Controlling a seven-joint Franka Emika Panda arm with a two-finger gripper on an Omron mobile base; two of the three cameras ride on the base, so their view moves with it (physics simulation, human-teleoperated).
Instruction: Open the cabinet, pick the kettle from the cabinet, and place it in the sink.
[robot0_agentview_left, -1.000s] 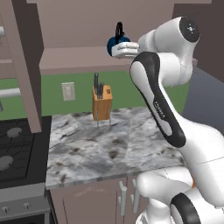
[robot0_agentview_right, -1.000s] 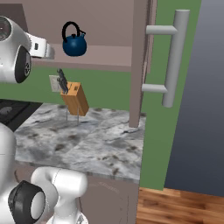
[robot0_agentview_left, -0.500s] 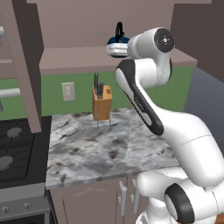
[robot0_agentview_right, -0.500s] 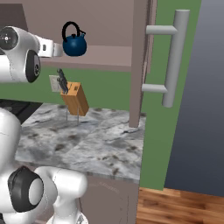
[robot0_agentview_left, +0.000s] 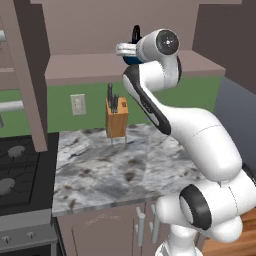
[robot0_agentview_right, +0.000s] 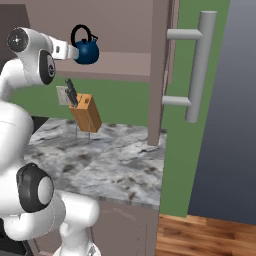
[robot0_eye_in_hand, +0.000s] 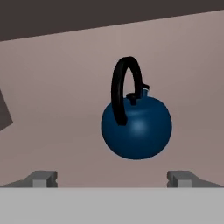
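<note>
Hand view shows the gripper (robot0_eye_in_hand: 111, 178) with jaws spread wide and grasping nothing, just short of the kettle (robot0_eye_in_hand: 136, 127), which sits upright on the cabinet (robot0_agentview_right: 120, 67) shelf above the knife block (robot0_agentview_right: 85, 112).

No readable text, labels or numbers anywhere

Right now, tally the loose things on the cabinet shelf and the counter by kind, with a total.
Kettle: 1, the blue kettle on the open cabinet shelf, in front of the open gripper.
Knife block: 1, the wooden knife block on the marble counter.
Total: 2.
</note>
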